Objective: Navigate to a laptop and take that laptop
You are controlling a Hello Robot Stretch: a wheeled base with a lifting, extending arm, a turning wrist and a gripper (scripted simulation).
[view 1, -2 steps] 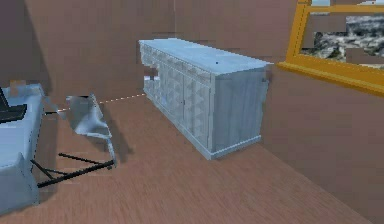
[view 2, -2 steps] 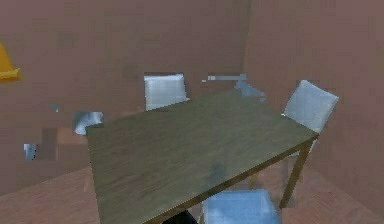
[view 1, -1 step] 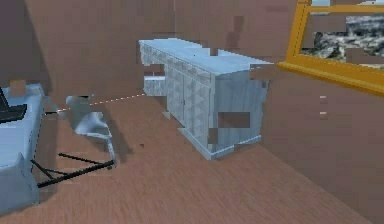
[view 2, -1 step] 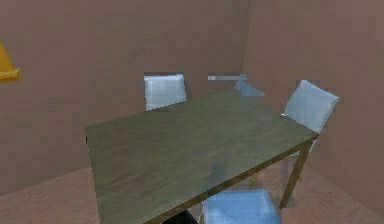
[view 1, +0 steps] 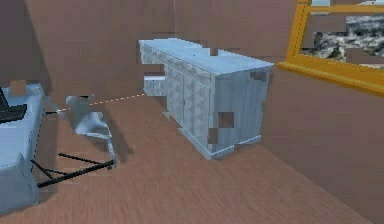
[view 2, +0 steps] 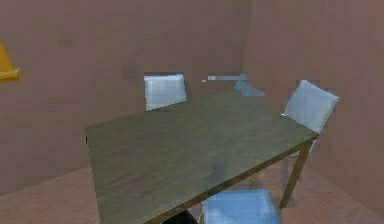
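Note:
At the forward view's left edge a dark, flat-looking object lies on a pale blue-grey surface. It is cut off by the picture's edge, and I cannot tell whether it is a laptop. Just right of it, a pale tilted chair-like piece stands on thin black legs.
A pale blue-grey cabinet stands ahead against the brown wall, with a yellow-framed window in the wall to its right. In the arm side view, pale blue chairs surround a dark wooden table. Bare floor lies ahead.

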